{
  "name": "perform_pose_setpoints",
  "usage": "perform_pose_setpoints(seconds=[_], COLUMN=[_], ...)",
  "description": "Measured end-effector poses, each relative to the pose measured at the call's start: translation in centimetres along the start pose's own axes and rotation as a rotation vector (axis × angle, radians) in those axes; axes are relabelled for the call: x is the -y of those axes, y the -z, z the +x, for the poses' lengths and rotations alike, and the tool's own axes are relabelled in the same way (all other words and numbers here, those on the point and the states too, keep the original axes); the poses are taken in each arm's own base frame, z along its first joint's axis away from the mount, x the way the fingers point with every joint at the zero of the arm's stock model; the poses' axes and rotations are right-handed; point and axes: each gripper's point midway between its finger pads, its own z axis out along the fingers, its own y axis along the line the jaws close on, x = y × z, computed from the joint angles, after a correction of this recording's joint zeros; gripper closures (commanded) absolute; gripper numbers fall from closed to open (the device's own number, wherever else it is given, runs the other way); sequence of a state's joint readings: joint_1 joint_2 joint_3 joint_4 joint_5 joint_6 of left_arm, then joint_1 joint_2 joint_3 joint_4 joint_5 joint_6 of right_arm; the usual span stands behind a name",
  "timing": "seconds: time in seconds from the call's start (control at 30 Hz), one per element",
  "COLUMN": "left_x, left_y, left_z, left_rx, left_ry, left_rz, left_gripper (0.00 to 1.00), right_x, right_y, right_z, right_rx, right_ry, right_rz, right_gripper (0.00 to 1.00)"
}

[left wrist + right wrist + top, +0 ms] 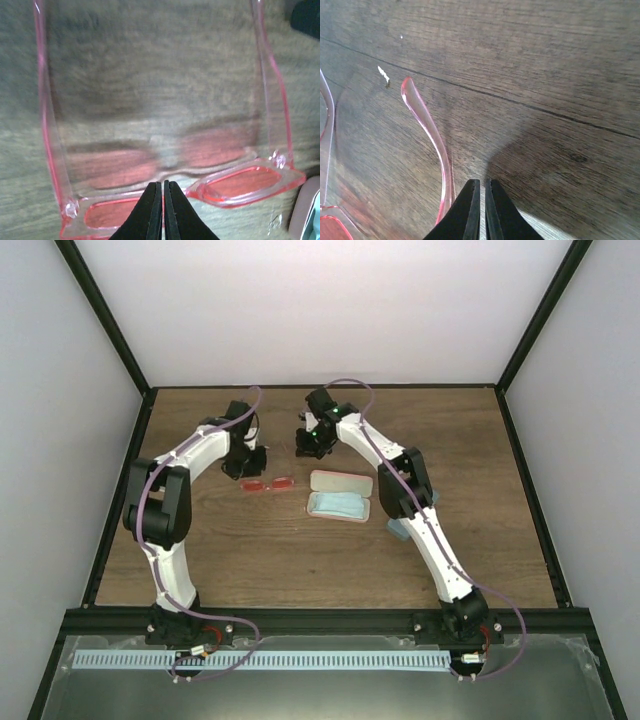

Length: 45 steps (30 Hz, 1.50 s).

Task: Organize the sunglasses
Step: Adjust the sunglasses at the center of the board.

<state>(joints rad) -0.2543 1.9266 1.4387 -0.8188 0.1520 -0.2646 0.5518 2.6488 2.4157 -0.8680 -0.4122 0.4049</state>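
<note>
The left gripper is at the sunglasses [268,483], over the worktop [300,570], a little left of its middle, well in from every edge. An open case [341,483] holding a light blue cloth [338,506] sits just beside them on the right. In the left wrist view they are unfolded, with the front bar nearest the camera and both temple arms reaching toward the far edge.

The left jaws are pressed together, their tips at the bridge between the lenses. No gap shows between them, so I cannot tell whether any plastic is actually pinched. The right jaws are together too and hold nothing. They sit low over the wood, just beside one pink temple arm [427,142]; it belongs to this same pair.

The frame looks like thin translucent plastic, so it is probably very light, smooth and slippery. I judge it stiff across the front bar and springy along the arms, with the hinges easiest to strain and the lenses easy to scratch. The best hold is likely the bridge or top rim, pinched front to back with a gentle squeeze. Held by a temple tip, the pair would swing and twist at the hinge. Being so light, it could skate along the wood instead of being caught.
</note>
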Motion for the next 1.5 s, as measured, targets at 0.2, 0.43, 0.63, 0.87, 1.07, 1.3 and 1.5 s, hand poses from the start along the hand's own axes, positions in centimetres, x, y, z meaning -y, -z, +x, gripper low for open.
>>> perform_pose_setpoints(seconds=[0.2, 0.43, 0.63, 0.87, 1.07, 1.3, 1.5], left_x=[-0.1, 0.2, 0.5, -0.2, -1.3, -2.2, -2.5], left_y=[-0.9, -0.9, -1.1, -2.3, -2.8, -2.0, -1.4], left_z=[2.5, 2.8, 3.1, 5.4, 8.6, 10.6, 11.9], left_rx=[-0.084, -0.096, -0.108, -0.166, -0.229, -0.245, -0.246], left_ry=[-0.021, -0.039, -0.043, -0.041, -0.035, -0.037, -0.036], left_rz=[0.026, 0.044, 0.064, 0.059, 0.043, 0.015, 0.010], left_gripper=[0.96, 0.96, 0.96, 0.96, 0.96, 0.96, 0.96], right_x=[-0.5, -1.9, -3.2, -4.1, -4.4, -6.0, -7.8], right_y=[-0.5, -0.7, -0.9, -1.2, -1.4, -0.3, 1.6], right_z=[0.3, 0.6, 1.3, 2.5, 5.2, 9.0, 9.0], right_rx=[-0.007, -0.015, -0.034, -0.078, -0.147, -0.201, -0.155], right_ry=[0.015, 0.044, 0.067, 0.076, 0.093, 0.144, 0.224], right_rz=[-0.009, -0.046, -0.085, -0.131, -0.121, -0.076, -0.053], right_gripper=[0.95, 0.95, 0.94, 0.94, 0.95, 0.95, 0.93])
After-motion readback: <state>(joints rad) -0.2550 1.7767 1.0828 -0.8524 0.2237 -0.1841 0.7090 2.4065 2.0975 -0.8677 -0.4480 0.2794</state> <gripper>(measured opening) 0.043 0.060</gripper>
